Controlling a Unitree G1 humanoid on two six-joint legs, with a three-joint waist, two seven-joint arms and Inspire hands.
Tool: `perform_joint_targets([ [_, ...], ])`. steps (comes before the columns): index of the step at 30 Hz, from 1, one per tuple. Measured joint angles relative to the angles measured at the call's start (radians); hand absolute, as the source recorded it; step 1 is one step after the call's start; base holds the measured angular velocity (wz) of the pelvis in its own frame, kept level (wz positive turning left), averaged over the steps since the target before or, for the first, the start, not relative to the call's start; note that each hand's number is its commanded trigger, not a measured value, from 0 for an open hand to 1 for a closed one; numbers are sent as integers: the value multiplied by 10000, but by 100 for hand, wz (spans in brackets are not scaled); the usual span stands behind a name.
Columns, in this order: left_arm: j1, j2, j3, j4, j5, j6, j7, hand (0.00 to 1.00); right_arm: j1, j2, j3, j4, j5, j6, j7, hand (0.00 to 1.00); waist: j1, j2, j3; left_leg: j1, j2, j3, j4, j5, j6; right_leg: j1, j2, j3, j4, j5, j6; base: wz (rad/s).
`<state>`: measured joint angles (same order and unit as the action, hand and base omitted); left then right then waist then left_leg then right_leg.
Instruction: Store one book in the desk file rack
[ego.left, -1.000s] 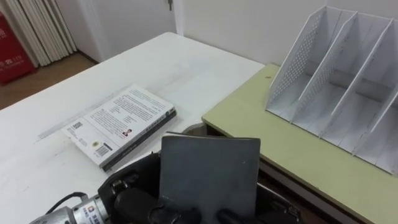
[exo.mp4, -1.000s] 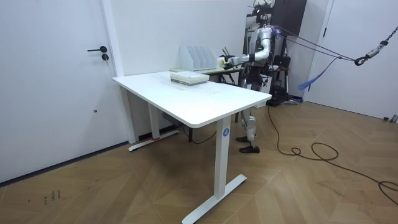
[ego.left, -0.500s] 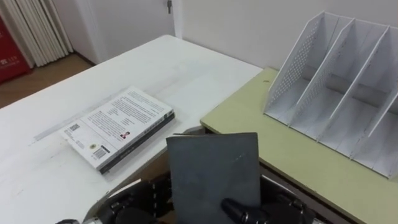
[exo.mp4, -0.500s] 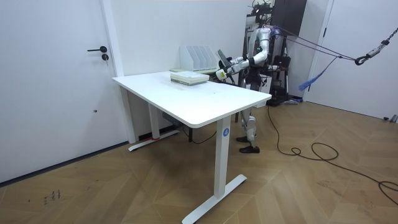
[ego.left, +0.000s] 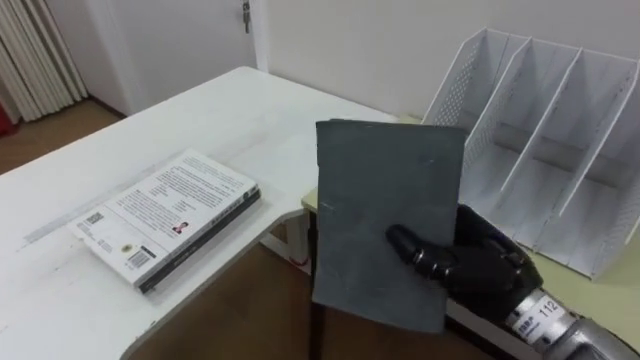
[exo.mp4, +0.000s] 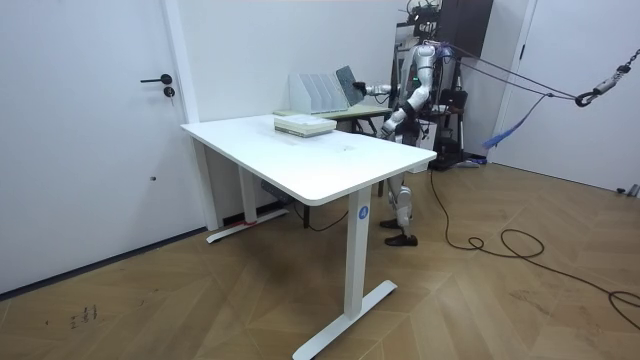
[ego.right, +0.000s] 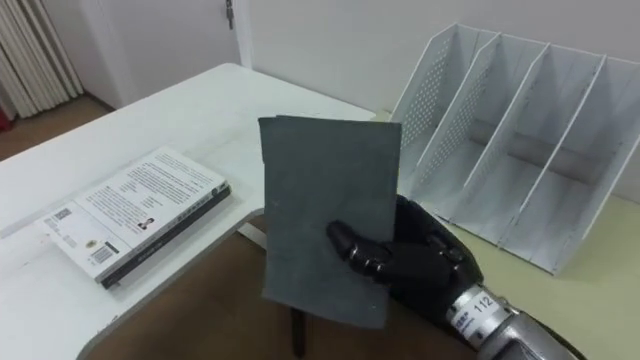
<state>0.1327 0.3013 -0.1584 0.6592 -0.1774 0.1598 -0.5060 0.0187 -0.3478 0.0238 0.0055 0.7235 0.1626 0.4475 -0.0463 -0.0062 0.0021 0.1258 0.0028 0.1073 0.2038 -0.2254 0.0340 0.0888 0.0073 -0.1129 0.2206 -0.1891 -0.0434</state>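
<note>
Left eye view — book (ego.left: 385, 190) in fingers (ego.left: 418, 254)

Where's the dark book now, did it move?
Yes. In the room view the dark book, held in the right hand, has risen and come closer to the white file rack.

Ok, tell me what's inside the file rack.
The file rack slots show bare white dividers and floors, nothing stored. The right hand holds the dark book in front of its near left corner, covering that bit.
</note>
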Motion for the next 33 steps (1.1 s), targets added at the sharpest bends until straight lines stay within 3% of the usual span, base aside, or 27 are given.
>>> perform_joint_targets([
  [3, 178, -219, 79, 505, 138, -141, 275, 0, -126, 77, -607, -133, -1023, -15, -846, 100, -2, -4, 5, -14, -4, 28, 0, 0, 0, -12, -7, 11, -9, 1, 1, -2],
  [5, 229, -461, 184, 1190, 156, -460, 441, 0, -415, 179, -906, -228, -2264, -100, -1781, 100, 26, 30, 11, 12, -3, 70, -42, 1, 1, -49, 7, 75, 4, -1, 2, -7],
  [10, 276, -903, 383, 2345, 128, -780, 752, 0, -988, 329, -1095, -807, -3820, -342, -3562, 100, 18, -30, 16, -22, -3, 134, -63, 4, -5, -222, 65, 234, 3, -33, -8, -6],
  [17, 429, -925, 404, 2736, -223, -979, 1135, 0, -2114, 332, -1553, -875, -4026, -475, -6040, 100, 123, -124, 7, -43, 29, 231, -70, 5, -9, -184, 69, 182, -31, -9, -17, -1],
  [20, 532, -926, 394, 2881, -445, -1033, 1345, 0, -2538, 332, -1693, -578, -4160, -856, -7223, 100, 198, -124, 8, -65, 25, 231, -71, 5, -9, -168, 90, 136, -40, 1, -12, 0],
  [27, 685, -989, 454, 2954, -687, -1026, 1502, 0, -3358, 325, -2040, -159, -4256, -870, -8886, 100, 233, -73, -21, -115, -9, 193, -67, 5, -9, -212, 120, 116, -171, 3, -7, 1],
  [33, 766, -1044, 582, 3087, -772, -1033, 1585, 0, -4394, 173, -2663, 263, -5236, -846, -10803, 100, 215, -61, -70, -285, -60, -15, -59, 10, -13, -301, 117, -75, -147, 3, -9, 9],
])
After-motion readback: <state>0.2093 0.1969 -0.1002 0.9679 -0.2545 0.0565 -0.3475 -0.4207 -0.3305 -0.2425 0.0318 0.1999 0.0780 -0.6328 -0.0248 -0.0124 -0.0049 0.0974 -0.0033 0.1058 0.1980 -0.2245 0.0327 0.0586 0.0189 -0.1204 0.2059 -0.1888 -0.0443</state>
